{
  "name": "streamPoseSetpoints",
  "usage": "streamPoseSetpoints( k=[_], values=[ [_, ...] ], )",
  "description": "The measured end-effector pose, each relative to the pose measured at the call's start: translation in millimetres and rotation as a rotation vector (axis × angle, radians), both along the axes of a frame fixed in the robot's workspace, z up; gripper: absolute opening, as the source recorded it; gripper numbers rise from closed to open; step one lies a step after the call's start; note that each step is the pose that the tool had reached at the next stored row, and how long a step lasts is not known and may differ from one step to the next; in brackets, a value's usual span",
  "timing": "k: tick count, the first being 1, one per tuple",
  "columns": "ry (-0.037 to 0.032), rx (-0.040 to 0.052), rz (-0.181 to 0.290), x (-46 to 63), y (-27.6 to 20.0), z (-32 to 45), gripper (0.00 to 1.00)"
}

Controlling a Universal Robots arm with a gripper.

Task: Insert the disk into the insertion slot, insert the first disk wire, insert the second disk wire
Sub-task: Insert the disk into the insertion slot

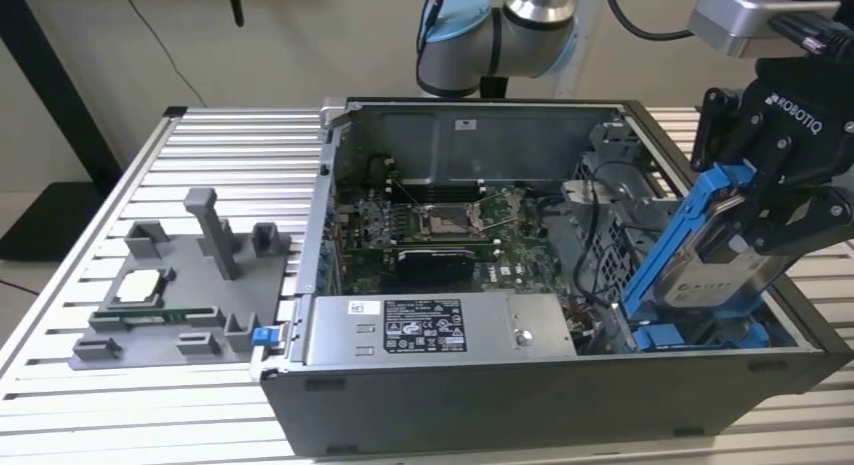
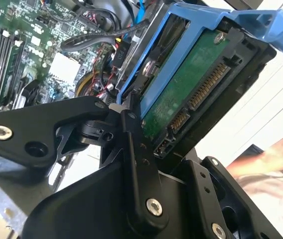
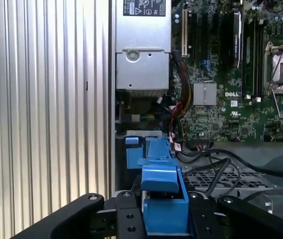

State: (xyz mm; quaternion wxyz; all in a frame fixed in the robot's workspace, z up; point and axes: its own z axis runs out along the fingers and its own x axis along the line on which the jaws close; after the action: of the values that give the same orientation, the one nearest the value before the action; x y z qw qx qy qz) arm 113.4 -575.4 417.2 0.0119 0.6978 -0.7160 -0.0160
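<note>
Ribbed aluminium surface [image 1: 134,415] carries an open grey metal computer case [image 1: 534,405] lying on its side. Inside, a green motherboard [image 1: 427,225] occupies the middle, and a grey metal power supply box [image 1: 427,330] with a black-and-white sticker sits along the near wall.

The insertion slot [image 1: 701,337], a grey perforated metal bay with bright blue plastic rails, lies in the case corner at the exterior view's right, next to the power supply box.

The black two-finger end effector [image 1: 754,230] hangs above that corner. Its fingers [image 3: 126,219] are closed narrowly on the two flat faces of the disk [image 1: 694,275], a flat silver-grey hard drive with a white label in a bright blue plastic carrier.

Key relation: the disk's long axis stands steeply tilted, not parallel to the bay floor. Its lower end points down into the insertion slot, at or just beside the blue rails; contact cannot be confirmed. Its upper end leans toward the exterior view's right. The slot therefore lies directly below the end effector, along the disk's own long axis.

In the second wrist view, the green circuit-board underside and connector end of the disk [image 2: 191,94] face the camera. The disk is judged not yet seated; no disk wire is attached to it.

A blurred hand [image 2: 276,149] is present outside the case.
</note>
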Motion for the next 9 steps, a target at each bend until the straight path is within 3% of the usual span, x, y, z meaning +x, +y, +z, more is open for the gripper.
streamPoseSetpoints(
  k=[9],
  values=[
    [0.0, 0.0005, 0.0, 0.3, -0.5, -6.1, 0.0]
  ],
)
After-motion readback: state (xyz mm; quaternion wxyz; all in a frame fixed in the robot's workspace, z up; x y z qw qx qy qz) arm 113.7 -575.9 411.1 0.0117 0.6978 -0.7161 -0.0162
